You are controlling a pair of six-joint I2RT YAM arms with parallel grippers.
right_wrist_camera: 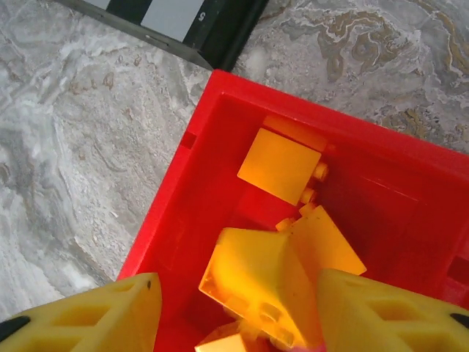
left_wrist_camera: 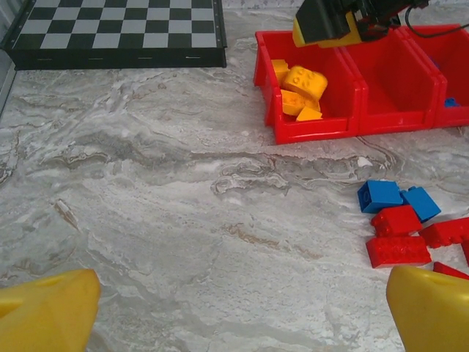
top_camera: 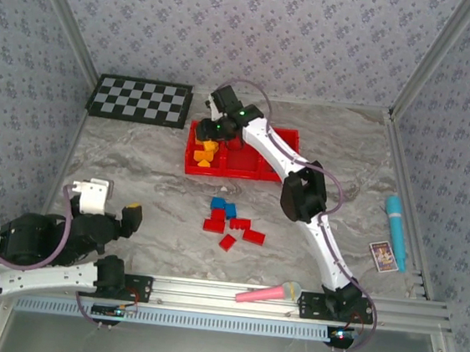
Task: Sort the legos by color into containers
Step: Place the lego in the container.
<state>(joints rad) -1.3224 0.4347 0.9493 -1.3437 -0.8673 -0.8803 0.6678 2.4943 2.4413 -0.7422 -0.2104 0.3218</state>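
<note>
From the top camera, my right gripper [top_camera: 213, 132] hangs over the left compartment [top_camera: 203, 169] of the red tray [top_camera: 283, 133], because that is where the orange legos [top_camera: 205, 152] are being collected. The blue and red legos [top_camera: 230, 222] lie loose mid-table, well apart from the tray, so most of the sorting is not yet done. The left gripper [top_camera: 119, 199] is moving near its base, out of the working arm's way. The left wrist camera shows its yellow fingers [left_wrist_camera: 44, 308] spread to the frame's corners with nothing between them. They look across bare table [left_wrist_camera: 146, 205] at the loose pile and the tray beyond. On the right wrist camera, my fingers [right_wrist_camera: 80, 315] stand apart above that same compartment. An orange brick [right_wrist_camera: 253, 282] lies tilted between them, clear of the left one and close against the right. I read that as a drop rather than a grip, since it is over the other orange pieces. Next I would lift clear before heading for the pile.
</note>
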